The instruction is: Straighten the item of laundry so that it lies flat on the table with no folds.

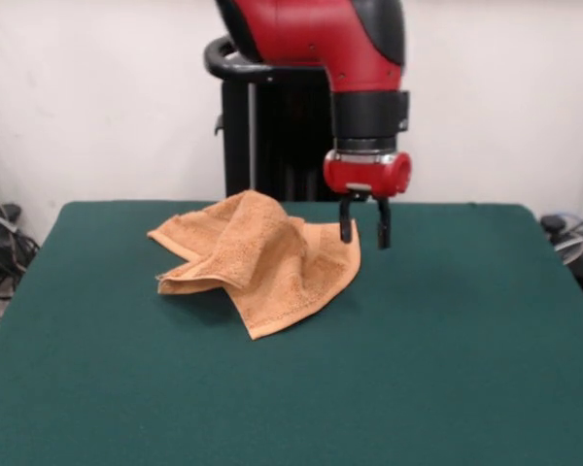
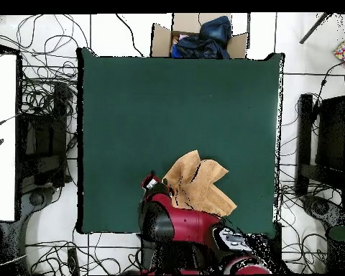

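The item of laundry (image 1: 257,257), an orange-tan terry towel, lies crumpled on the far half of the green table (image 1: 447,369). It is folded over itself with a raised ridge, and one corner points toward the near edge. My gripper (image 1: 363,227) hangs just off the towel's far right corner. It is open, its two black fingers apart with nothing between them, and its tips hover a little above the cloth. From overhead, the towel (image 2: 197,183) sits close to the table's (image 2: 168,108) bottom edge, and the red arm (image 2: 168,223) overlaps its lower left part.
A cardboard box (image 2: 197,39) holding dark cloth stands beyond the table's top edge in the overhead view. Cables (image 2: 42,93) and black stands (image 2: 323,144) crowd the floor on both sides. The black pedestal (image 1: 262,126) rises behind the towel.
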`<state>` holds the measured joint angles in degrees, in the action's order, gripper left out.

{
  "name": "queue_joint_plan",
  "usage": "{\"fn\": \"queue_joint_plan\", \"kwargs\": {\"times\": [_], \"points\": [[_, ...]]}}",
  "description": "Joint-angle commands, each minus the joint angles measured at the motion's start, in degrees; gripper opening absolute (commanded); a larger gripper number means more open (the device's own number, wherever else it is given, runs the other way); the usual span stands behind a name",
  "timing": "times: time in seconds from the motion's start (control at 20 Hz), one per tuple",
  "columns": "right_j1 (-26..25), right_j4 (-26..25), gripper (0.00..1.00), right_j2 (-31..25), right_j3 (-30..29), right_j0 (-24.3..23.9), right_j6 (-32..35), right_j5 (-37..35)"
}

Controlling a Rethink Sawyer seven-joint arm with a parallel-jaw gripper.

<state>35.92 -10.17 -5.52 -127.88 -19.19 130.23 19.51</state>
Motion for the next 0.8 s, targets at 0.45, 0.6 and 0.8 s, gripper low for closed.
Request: {"fn": "queue_joint_plan", "kwargs": {"times": [0.45,0.6,0.8], "points": [[-0.6,11.9,1.00,16.9,14.6,17.8,0.9,-14.9],[-2.3,10.7,1.00,16.5,16.2,18.4,1.0,-14.7],[-5.4,9.4,1.00,21.1,19.8,22.5,-0.9,-16.4]]}}
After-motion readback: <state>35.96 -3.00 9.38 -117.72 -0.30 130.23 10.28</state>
